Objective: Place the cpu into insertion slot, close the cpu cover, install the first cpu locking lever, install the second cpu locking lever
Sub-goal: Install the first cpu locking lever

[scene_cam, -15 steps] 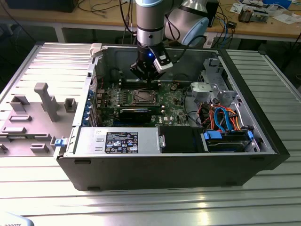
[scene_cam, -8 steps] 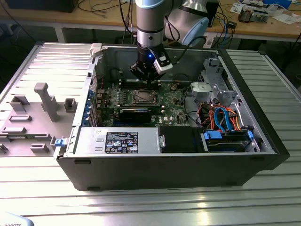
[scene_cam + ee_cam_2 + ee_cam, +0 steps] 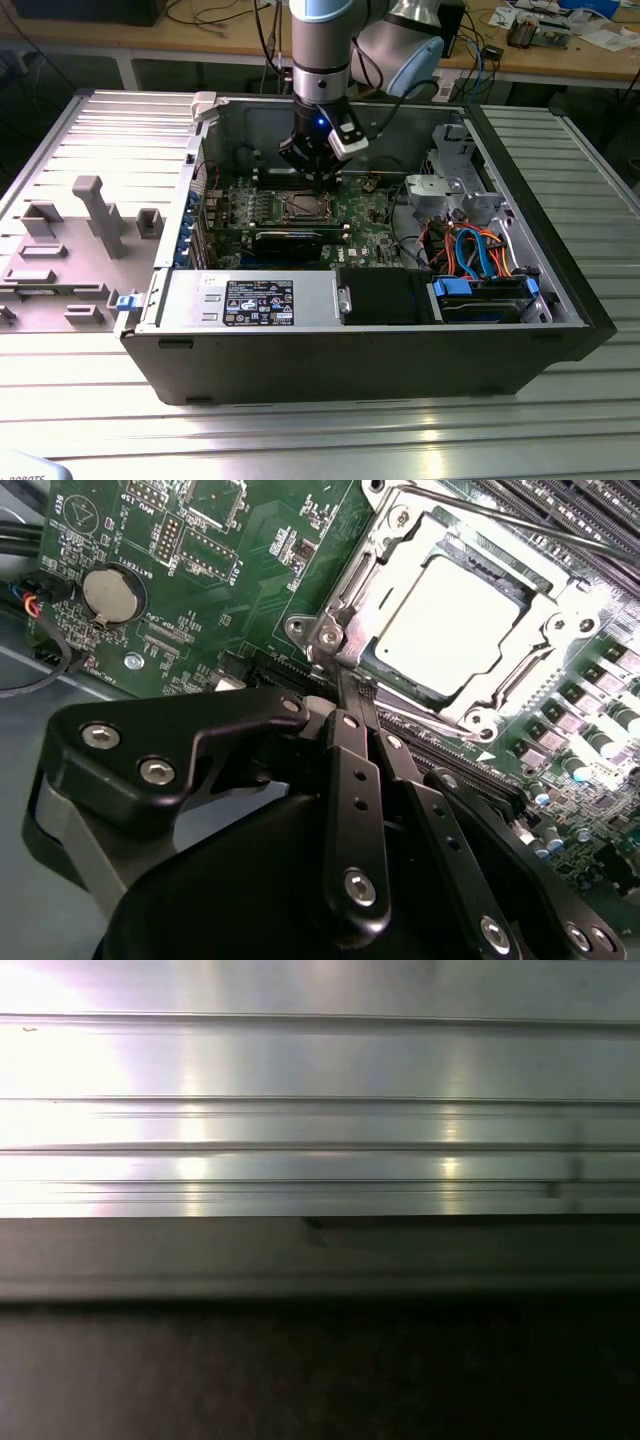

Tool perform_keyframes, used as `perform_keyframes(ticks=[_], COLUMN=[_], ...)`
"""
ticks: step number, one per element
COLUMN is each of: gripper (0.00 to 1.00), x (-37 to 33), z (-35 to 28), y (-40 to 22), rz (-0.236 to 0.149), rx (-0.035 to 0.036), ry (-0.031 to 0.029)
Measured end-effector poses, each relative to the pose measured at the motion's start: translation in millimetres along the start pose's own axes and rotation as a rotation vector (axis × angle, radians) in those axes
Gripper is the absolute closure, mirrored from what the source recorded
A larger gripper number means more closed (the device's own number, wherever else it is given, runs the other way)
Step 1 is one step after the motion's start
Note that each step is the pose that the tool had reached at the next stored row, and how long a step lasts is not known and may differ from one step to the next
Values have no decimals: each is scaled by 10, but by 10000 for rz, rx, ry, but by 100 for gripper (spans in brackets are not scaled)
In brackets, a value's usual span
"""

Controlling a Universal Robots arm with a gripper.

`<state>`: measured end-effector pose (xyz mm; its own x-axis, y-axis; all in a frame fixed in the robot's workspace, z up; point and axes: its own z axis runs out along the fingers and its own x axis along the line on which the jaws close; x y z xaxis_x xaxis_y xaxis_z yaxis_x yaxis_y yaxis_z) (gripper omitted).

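A: Exterior view first. How does the arm stand?

B: It comes straight down into the open computer case (image 3: 560, 290), with the tool (image 3: 312, 172) just above the green motherboard (image 3: 370, 215), at the far edge of the insertion slot (image 3: 300, 207).

A: And around it?

B: The case lies on a ribbed metal tabletop (image 3: 330, 430). A grey fixture (image 3: 100, 215) stands toward the exterior view's left; orange and blue cables (image 3: 470, 250) crowd the right.

A: Second wrist view?

B: The tool (image 3: 345, 690) has its fingers (image 3: 352, 780) pressed together, tips at a corner of the cpu cover (image 3: 560, 630). I see nothing held between them. The cover lies flat over the cpu (image 3: 455, 625), which sits in the slot. A coin cell (image 3: 110, 592) lies apart.

A: First wrist view?

B: Ribbed metal (image 3: 320, 1110), a dark band below.
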<state>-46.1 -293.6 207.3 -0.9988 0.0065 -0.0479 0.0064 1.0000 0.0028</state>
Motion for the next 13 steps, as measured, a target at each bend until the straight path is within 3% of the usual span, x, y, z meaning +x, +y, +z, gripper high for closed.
perform_keyframes(ticks=[2, 13], gripper=[89, 89], x=[0, -1], z=[37, 43], y=[-2, -8], rz=[-5, -6], rx=[69, 71], ry=[-1, -1])
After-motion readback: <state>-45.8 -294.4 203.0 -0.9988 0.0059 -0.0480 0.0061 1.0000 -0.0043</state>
